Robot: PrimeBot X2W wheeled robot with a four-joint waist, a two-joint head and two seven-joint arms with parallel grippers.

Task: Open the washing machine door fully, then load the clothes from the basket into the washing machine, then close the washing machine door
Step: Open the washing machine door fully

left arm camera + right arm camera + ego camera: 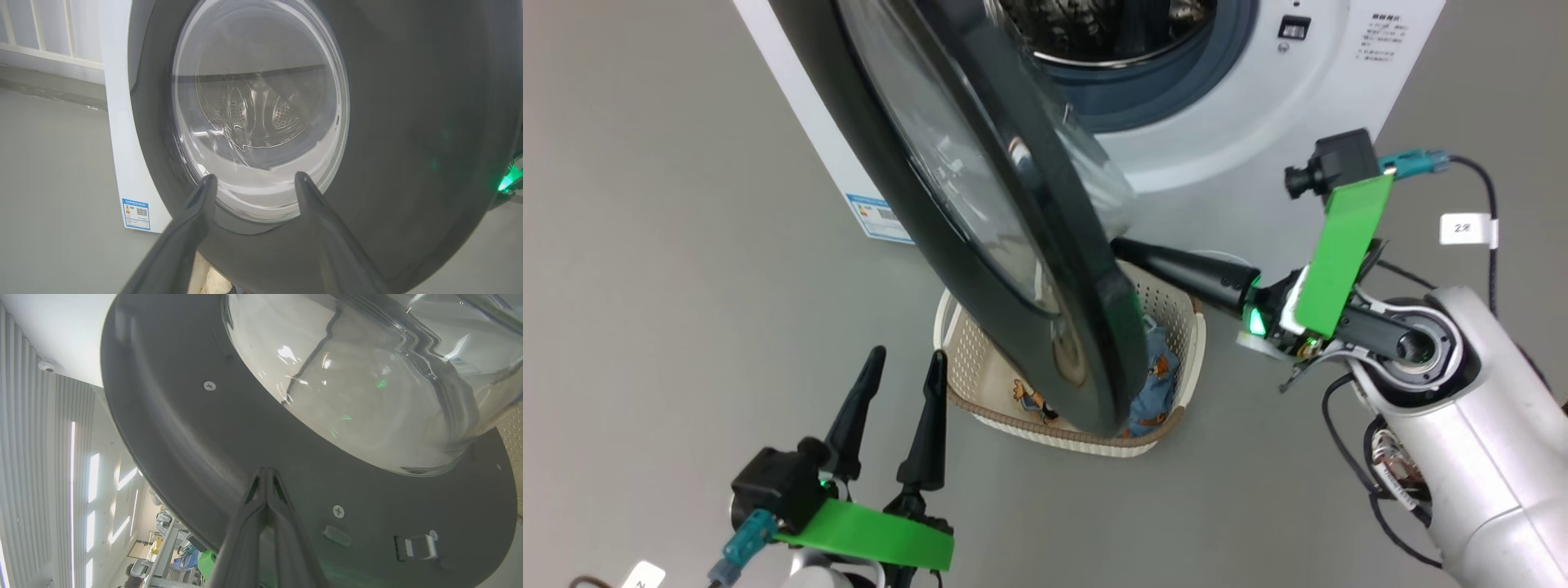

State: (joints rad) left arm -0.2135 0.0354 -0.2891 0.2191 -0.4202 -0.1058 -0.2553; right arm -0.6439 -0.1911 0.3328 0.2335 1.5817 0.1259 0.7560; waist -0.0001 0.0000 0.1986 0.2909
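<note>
While the door [980, 204] stood partly open above the basket [964, 343] of clothes [1156, 384] in the head view, the right fingers [1176, 273] reached behind its lower edge. In the left wrist view, the left fingers [188, 232] gaped wide, empty, before the door. In the right wrist view, the right fingers were pressed together (gripping nothing), tips at the door's inner rim.

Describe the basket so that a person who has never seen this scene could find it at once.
Start at the big white washing machine; its round black door stands open over the grey floor. Partly hidden behind that door's lower edge sits the basket. It is the only cream container there, with perforated sides, a brown woven-look rim and light blue clothes inside.
</note>
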